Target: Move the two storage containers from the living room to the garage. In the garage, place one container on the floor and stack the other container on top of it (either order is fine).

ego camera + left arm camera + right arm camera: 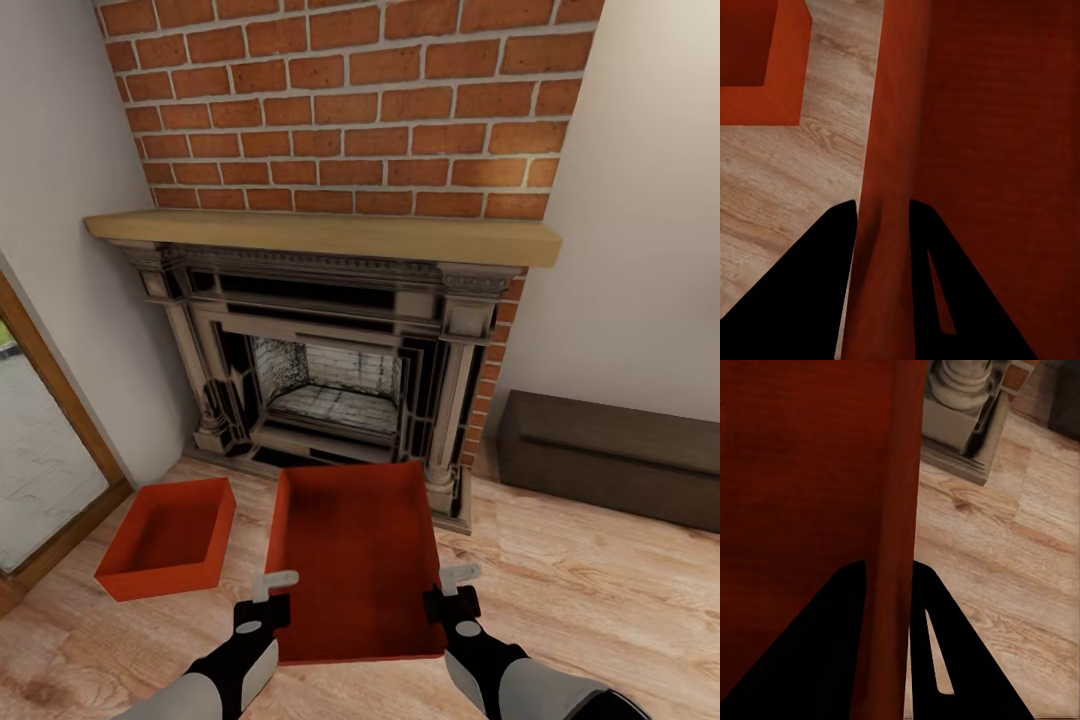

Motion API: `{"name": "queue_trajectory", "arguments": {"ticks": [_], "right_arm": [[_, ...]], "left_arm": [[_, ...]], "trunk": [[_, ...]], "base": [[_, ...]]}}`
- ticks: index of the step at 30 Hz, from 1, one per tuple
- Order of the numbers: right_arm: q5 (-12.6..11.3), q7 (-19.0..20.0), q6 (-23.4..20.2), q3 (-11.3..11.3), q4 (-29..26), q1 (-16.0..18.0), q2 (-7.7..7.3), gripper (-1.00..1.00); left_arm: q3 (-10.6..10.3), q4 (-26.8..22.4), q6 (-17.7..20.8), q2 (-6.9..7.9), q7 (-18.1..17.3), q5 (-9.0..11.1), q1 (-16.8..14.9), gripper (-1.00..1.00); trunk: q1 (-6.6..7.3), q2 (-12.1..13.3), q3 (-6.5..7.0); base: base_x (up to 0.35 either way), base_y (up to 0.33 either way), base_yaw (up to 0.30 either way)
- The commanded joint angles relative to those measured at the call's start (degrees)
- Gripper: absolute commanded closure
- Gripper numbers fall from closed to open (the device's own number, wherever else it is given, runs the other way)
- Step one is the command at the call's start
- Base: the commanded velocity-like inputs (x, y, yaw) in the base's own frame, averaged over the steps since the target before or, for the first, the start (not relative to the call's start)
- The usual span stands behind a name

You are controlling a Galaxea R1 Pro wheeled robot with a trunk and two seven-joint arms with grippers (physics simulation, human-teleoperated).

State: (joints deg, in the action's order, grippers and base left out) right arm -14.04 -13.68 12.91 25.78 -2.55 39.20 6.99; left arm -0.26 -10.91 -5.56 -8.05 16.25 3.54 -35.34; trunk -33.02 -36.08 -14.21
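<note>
Between both pincers, orange bin (355, 560), left pincer (268, 592) and right pincer (452, 588) clamping its side walls.

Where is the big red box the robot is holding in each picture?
Head view: held container, bottom centre, before the fireplace.
Left wrist view: its wall between the left gripper fingers.
Right wrist view: its wall in the right gripper.
Shared landmark: wood floor.

Dark chest (620, 455) cut by frame edge; glass door (40, 450) likewise.
</note>
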Motion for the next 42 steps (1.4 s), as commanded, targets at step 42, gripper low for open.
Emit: {"name": "queue_trajectory", "arguments": {"ticks": [42], "right_arm": [[0.07, -0.21, 0.18, -4.6, -2.28, 0.09, -0.04, 1.0]], "left_arm": [[-0.11, -0.23, -0.59, 0.66, 1.86, -0.03, 0.01, 1.0]], "trunk": [[-0.01, -0.08, 0.77]], "base": [[0.0, 0.0, -0.196]]}}
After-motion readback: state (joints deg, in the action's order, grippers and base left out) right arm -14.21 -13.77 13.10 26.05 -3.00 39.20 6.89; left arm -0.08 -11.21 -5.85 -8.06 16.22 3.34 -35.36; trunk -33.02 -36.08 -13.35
